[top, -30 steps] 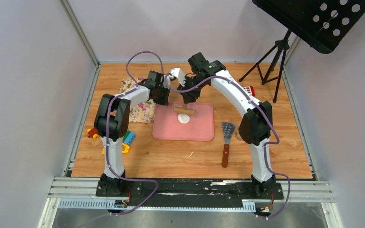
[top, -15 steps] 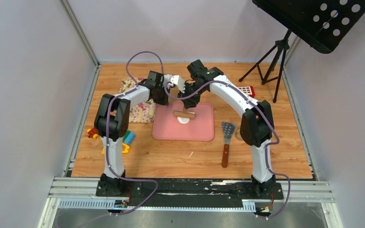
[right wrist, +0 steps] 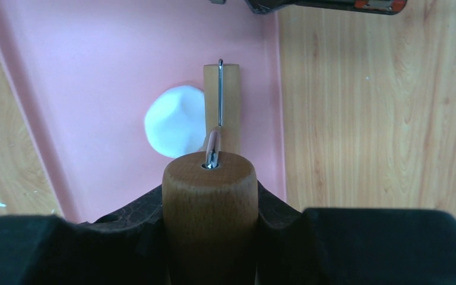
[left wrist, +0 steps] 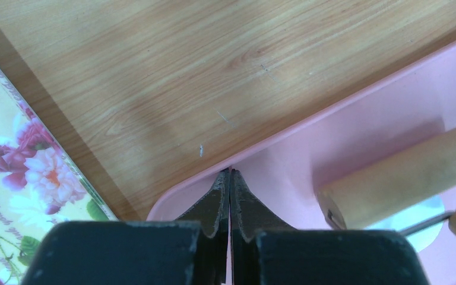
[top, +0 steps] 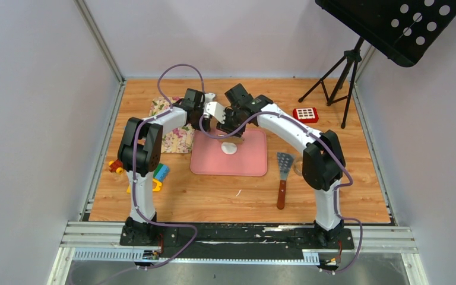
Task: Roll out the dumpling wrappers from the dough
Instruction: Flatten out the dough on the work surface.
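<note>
The dough (top: 230, 148) is a small flattened white lump on the pink mat (top: 249, 163). In the right wrist view the dough (right wrist: 175, 122) lies just left of the wooden roller (right wrist: 222, 107). My right gripper (right wrist: 209, 202) is shut on the roller's wooden handle (right wrist: 209, 184); from above it (top: 228, 127) hangs over the mat's far edge. My left gripper (left wrist: 230, 175) is shut on the mat's far left edge (left wrist: 285, 142), a pink sliver between its fingers; from above it (top: 205, 123) sits at that corner. The roller (left wrist: 404, 178) shows there too. No round wrappers are in view.
A slotted spatula (top: 283, 178) lies right of the mat. A floral cloth (top: 175, 135) lies left of it, with toy blocks (top: 154, 175) nearer. A red item (top: 306, 114) and a tripod (top: 338, 77) stand at the back right. A small white scrap (top: 237, 193) lies in front.
My right arm has come down a little and turned with the roller, uncovering more of the red item. The left gripper stays on the mat's edge.
</note>
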You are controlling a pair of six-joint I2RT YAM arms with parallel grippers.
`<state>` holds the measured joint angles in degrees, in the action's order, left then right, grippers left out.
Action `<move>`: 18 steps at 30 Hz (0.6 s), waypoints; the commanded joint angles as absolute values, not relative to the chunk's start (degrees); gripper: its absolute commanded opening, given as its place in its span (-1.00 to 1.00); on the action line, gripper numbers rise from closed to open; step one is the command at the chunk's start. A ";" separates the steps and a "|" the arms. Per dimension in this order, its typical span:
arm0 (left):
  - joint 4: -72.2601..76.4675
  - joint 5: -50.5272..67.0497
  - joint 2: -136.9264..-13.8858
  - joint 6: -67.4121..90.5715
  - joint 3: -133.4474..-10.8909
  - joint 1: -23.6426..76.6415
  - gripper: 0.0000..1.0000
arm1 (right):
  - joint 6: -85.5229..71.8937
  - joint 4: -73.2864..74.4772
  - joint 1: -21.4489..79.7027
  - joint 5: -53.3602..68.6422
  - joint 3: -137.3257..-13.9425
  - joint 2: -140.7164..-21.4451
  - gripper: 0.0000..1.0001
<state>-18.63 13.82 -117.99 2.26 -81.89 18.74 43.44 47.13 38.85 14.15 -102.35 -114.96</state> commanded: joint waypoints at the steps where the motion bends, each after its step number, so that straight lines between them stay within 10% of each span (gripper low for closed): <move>1: -19.77 11.61 -119.45 1.77 -82.46 18.63 -1.00 | 41.66 46.83 39.05 8.10 -102.23 -116.34 -1.00; 18: -19.69 11.62 -119.20 1.76 -82.38 18.70 -1.00 | 40.20 47.10 39.65 16.05 -102.81 -105.77 -1.00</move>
